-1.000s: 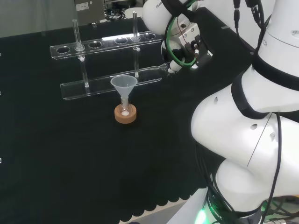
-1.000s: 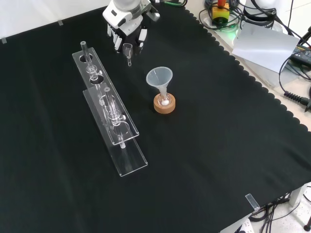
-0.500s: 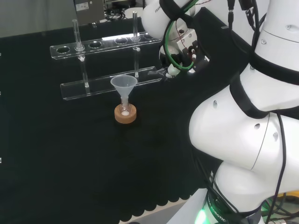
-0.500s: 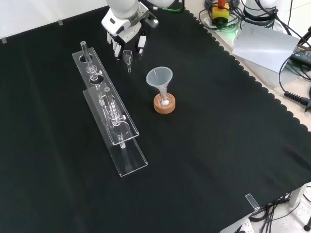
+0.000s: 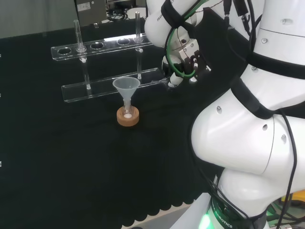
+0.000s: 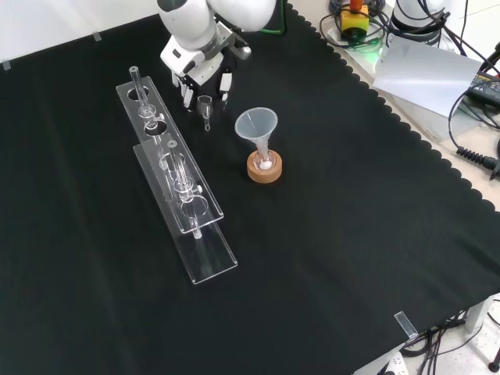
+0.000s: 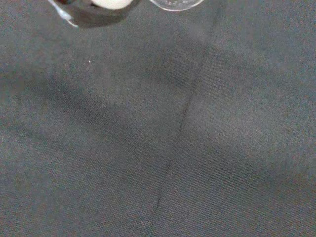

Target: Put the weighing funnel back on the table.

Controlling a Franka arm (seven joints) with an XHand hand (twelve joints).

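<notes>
The hand comes down from the top of the front view, its fingers curled round the weighing funnel, a small clear cup with a short stem that points sideways over the cloth. It hangs between the test tube rack and the funnel. In the head view the hand is right of the funnel, with the weighing funnel's clear stem poking left from it, low over the cloth. The wrist view has the weighing funnel's rim and a fingertip above wrinkled black cloth.
The funnel stands in a small flask on a cork ring. The clear rack holds glass tubes. In the head view the arm's white links stand at the right. Papers and cables lie beyond the cloth's scalloped edge.
The hand has moved down and nearer the funnel with the weighing funnel, lower in the front view and slightly left and lower in the head view. Its hold is unchanged.
</notes>
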